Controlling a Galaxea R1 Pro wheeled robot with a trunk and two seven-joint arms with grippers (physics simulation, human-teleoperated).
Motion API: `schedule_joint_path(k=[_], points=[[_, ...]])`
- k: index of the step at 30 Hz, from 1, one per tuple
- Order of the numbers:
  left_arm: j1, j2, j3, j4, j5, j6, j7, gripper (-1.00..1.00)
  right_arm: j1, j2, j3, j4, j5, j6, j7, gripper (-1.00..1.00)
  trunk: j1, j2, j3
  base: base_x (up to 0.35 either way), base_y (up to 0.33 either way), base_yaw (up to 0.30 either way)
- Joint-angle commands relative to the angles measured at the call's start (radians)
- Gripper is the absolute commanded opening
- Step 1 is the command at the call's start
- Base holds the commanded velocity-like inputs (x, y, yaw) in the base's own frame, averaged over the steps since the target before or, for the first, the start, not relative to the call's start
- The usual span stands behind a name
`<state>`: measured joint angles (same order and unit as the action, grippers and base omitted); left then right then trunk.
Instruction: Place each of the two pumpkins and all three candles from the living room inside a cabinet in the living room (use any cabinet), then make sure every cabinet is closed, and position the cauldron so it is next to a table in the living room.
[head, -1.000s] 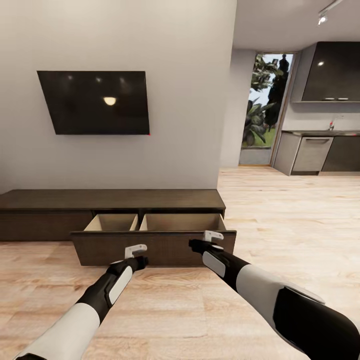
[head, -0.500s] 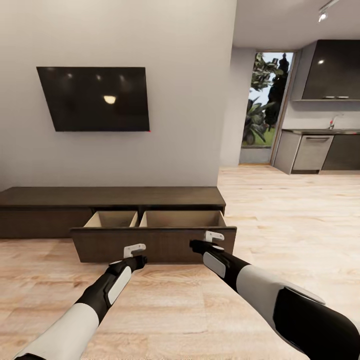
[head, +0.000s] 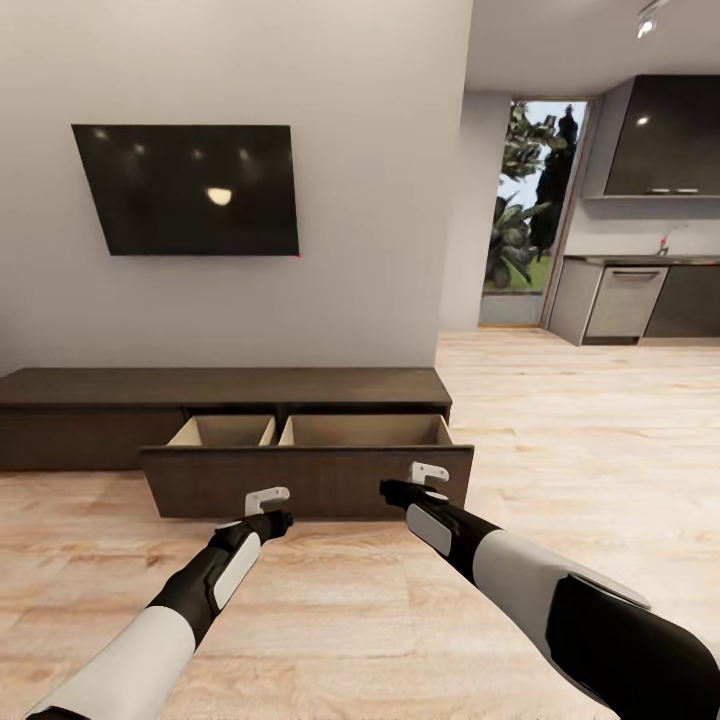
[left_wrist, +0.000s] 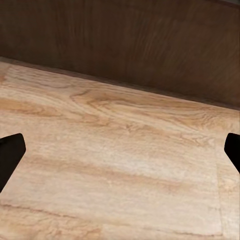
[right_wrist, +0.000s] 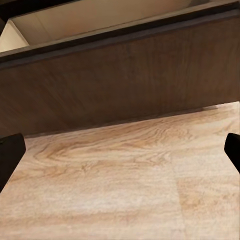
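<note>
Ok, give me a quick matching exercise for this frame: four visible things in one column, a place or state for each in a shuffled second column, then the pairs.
Things:
1. cabinet drawer
2. television
3. left gripper
4. right gripper

Places or states:
A. mounted on the wall above the cabinet
B. pulled out, pale inside showing
C. open, low before the drawer front, toward its right end
D. open, low before the drawer front, nearer its middle

Pairs: 1-B, 2-A, 3-D, 4-C
</note>
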<state>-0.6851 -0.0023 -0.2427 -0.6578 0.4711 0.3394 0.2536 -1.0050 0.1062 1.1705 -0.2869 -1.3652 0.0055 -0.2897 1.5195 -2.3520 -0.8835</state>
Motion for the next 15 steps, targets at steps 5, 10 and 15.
schedule_joint_path(k=[5, 10, 15], points=[[-0.001, 0.003, -0.004, -0.002, 0.009, 0.003, 0.009, 1.0, -0.001, 0.0, 0.008, -0.001, -0.005, 0.001, -0.006, 1.0, 0.019, -0.036, -0.017, 0.0, 0.0, 0.0], [-0.001, 0.021, -0.005, -0.002, 0.01, 0.002, 0.009, 1.0, 0.0, 0.0, 0.008, 0.0, -0.005, -0.001, -0.006, 1.0, 0.038, -0.071, -0.032, 0.0, 0.0, 0.0], [-0.001, 0.026, -0.011, -0.002, 0.011, -0.001, 0.009, 1.0, 0.028, 0.001, 0.039, 0.002, 0.041, -0.073, -0.008, 1.0, 0.057, -0.106, -0.048, 0.0, 0.0, 0.0]])
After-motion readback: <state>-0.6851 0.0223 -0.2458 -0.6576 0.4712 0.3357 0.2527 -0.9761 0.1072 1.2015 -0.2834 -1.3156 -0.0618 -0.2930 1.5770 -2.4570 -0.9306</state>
